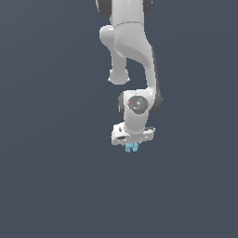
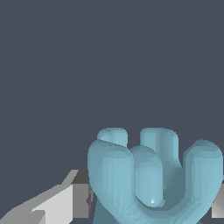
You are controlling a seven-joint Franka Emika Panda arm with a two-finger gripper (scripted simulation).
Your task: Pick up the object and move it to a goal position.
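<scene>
Large white jointed Panda arm (image 1: 132, 56) reaching down over plain dark grey-blue ground (image 1: 46, 186). Below it, white gripper (image 1: 132, 147) clamped on the tiny light-blue knobbly plastic object (image 1: 131, 148), held between the fingertips and poking out just beneath them. Close up, lobed blue object (image 2: 153, 175) between two grey fingertip pads (image 2: 81, 194). No goal marker visible. Likely risk: rounded, irregular lobes giving uneven contact, so twisting or slipping out during fast transport.
</scene>
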